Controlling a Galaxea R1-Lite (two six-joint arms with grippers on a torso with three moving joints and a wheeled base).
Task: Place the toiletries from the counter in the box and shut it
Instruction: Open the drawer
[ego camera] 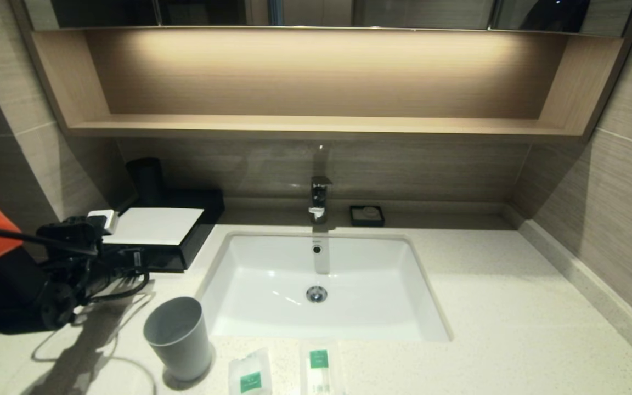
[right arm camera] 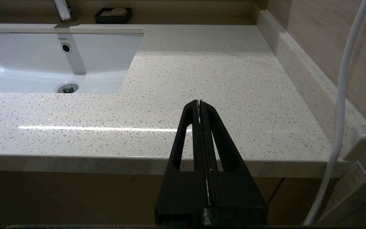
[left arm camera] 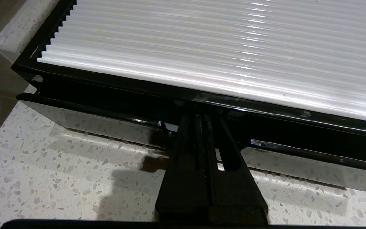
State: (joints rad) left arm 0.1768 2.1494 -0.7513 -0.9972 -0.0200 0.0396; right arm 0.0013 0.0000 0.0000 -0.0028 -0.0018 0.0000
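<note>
The box (ego camera: 154, 230) sits at the surface's (ego camera: 491, 307) back left, lid slightly raised. Left gripper (left arm camera: 202, 119) has its jaws pressed together, tips at the front seam. Two sachets (ego camera: 250, 376) lie at the near edge by a cup (ego camera: 179, 336). Right gripper (right arm camera: 199, 103) hangs off the front edge, jaws closed, empty.

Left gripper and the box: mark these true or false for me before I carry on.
1. The left gripper is shut, its tips at the box's front edge. True.
2. Both sachets are already inside the box. False: they lie on the counter in front of the sink.
3. The grey cup stands upright, beside the sachets. True.
4. The right gripper is holding a sachet. False: it is shut on nothing, near the counter's front edge.
</note>
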